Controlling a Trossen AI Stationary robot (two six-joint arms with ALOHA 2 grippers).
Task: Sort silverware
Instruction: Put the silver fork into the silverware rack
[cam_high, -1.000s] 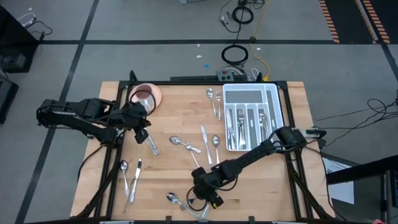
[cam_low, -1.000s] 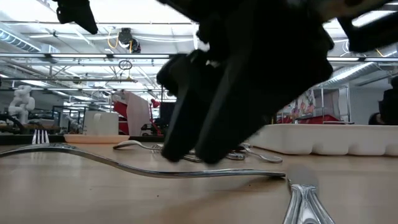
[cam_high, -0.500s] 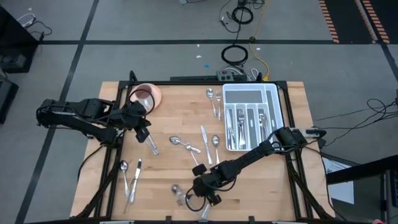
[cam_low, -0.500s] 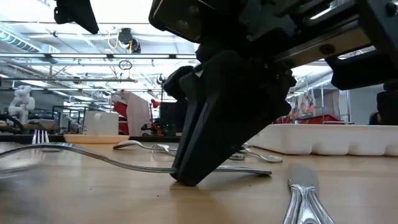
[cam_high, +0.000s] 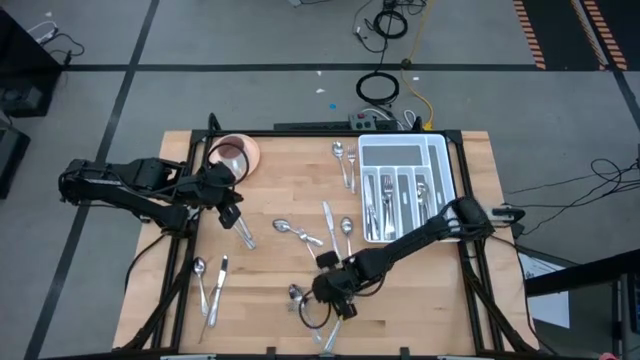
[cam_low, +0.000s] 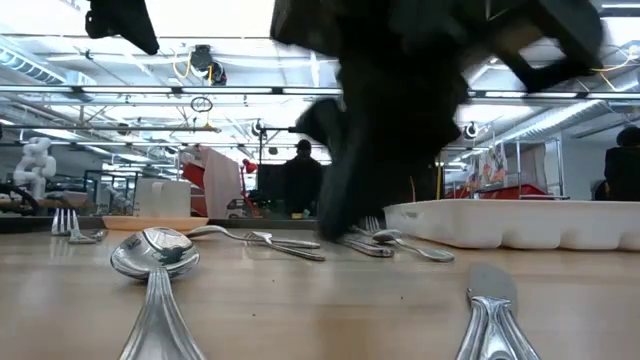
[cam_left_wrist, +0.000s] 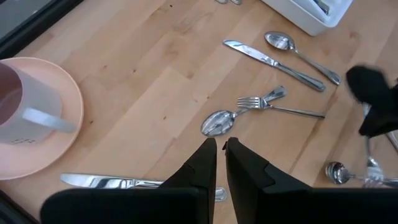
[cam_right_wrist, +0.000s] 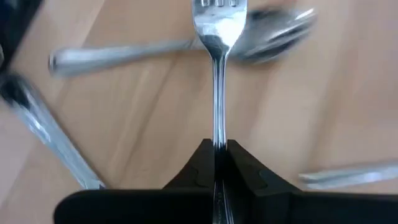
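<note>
Silverware lies scattered on the wooden table: a spoon (cam_high: 295, 293) near the front, a knife (cam_high: 327, 222) in the middle, and a spoon and knife (cam_high: 205, 280) at the front left. More pieces lie in the white tray (cam_high: 440, 165) at the far right. My right gripper (cam_high: 335, 290) hangs over the front middle, shut on a fork (cam_right_wrist: 217, 25). My left gripper (cam_left_wrist: 221, 149) hovers over the table's left part, fingers almost together with nothing between them, above a knife (cam_left_wrist: 112, 182). My right gripper pinches the fork's handle (cam_right_wrist: 217, 134) between its two fingers. The fingers slant down from above and lie along the handle, which runs back between them. The tined end sticks out ahead of the fingertips, over a spoon (cam_right_wrist: 273, 31) on the table.
A pink saucer with a cup (cam_high: 233, 155) stands at the far left. Two spoons (cam_high: 343, 160) lie beside the tray. In the low view a spoon (cam_low: 155, 255) and a knife handle (cam_low: 490, 310) lie close to the near edge.
My right gripper has shut on the fork and moved a little toward the table's far side. The fork has left the table near the front edge. The spoon beside it has slid a little toward the table's middle.
</note>
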